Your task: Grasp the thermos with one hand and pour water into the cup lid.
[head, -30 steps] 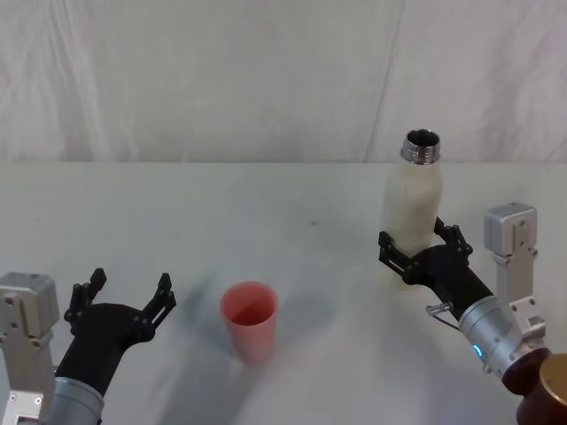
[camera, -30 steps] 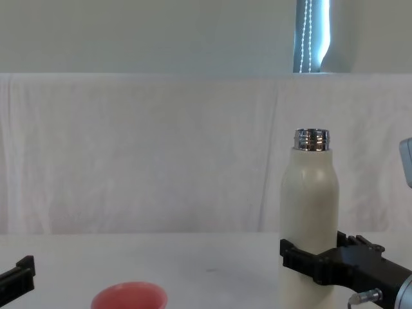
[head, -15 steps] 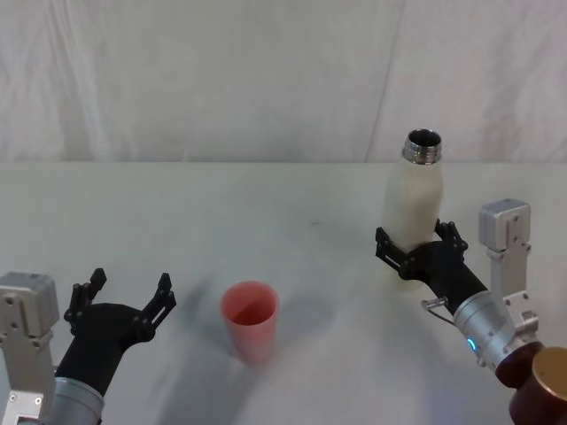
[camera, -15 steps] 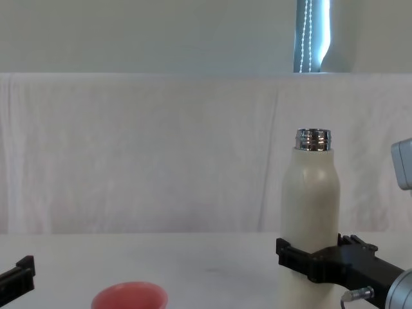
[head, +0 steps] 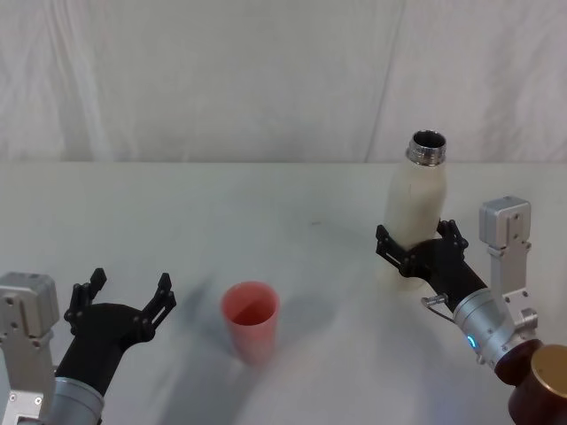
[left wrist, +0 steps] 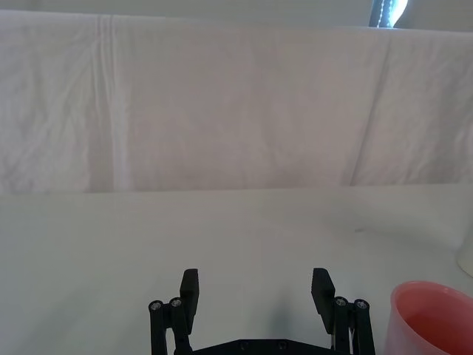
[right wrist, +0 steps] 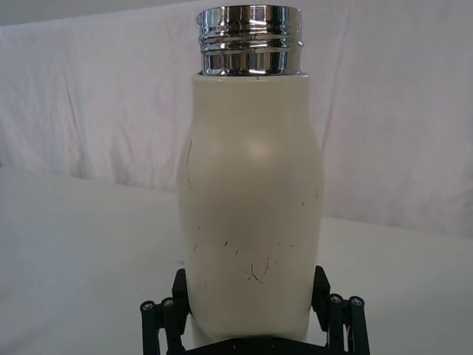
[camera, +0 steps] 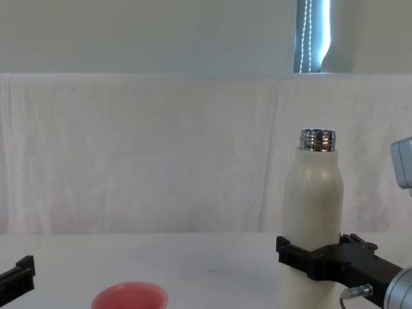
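Observation:
The thermos (head: pixel 415 208) is a tall cream-white bottle with an open chrome neck, standing at the table's right and leaning slightly. My right gripper (head: pixel 416 237) is open around its lower body, one black finger on each side. The right wrist view shows the thermos (right wrist: pixel 251 222) between the right gripper's open fingers. From the chest, the thermos (camera: pixel 313 212) rises above the right gripper (camera: pixel 317 252). The pink cup lid (head: pixel 250 319) stands upright near the table's front centre. My left gripper (head: pixel 129 282) rests open left of it, apart from the cup lid (left wrist: pixel 432 318).
A white cloth backdrop (head: pixel 221 80) hangs behind the white table (head: pixel 266 212). A brown round object (head: pixel 542 390) sits at the front right corner, part of my right arm. Bare tabletop lies between the cup lid and the thermos.
The right gripper has moved slightly and is still open around the thermos. The thermos top has leaned slightly to the right. The left arm has not moved.

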Robot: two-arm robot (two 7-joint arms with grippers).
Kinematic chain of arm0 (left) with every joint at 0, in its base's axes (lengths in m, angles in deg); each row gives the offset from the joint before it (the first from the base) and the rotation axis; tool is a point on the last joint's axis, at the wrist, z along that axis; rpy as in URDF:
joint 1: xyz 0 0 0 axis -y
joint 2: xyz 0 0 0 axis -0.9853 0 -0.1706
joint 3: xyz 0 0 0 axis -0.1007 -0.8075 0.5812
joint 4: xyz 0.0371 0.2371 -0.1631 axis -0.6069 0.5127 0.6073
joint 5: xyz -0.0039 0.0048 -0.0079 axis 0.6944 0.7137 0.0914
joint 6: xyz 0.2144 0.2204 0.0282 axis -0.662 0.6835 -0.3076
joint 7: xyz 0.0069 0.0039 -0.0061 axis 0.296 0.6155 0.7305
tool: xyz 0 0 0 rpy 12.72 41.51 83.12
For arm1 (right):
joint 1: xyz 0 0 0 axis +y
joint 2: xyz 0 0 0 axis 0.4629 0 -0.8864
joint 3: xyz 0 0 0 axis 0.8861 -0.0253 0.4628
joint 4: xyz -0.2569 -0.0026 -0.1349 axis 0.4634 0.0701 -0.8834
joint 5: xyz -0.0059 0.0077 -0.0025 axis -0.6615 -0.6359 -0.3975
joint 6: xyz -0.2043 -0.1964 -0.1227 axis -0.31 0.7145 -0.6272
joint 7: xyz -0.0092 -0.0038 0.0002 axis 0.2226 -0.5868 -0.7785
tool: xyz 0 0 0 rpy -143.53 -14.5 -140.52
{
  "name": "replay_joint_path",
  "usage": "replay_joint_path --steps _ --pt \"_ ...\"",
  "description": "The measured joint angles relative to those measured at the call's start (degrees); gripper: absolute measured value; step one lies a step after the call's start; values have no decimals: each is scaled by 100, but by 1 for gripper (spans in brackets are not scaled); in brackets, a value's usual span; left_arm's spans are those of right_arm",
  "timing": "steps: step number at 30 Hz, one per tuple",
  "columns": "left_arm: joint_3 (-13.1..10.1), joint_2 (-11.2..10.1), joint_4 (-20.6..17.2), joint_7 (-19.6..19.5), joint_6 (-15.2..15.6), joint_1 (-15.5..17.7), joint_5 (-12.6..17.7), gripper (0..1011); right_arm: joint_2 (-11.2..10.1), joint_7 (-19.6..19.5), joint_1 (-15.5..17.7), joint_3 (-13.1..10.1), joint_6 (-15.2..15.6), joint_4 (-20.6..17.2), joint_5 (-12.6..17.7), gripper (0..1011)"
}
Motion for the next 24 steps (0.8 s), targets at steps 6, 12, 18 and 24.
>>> replay_joint_path --steps 6,12,18,24 --pt "0 0 0 0 0 0 0 1001 -3 -5 1 1 0 -4 1 969" --pt "0 0 0 0 0 0 0 1001 -6 -7 3 5 1 -8 2 951" --pt "0 0 0 0 0 0 0 1001 -8 -7 7 8 3 -12 2 951" --pt "0 0 0 0 0 0 0 1001 -11 -7 10 8 5 -16 2 951"
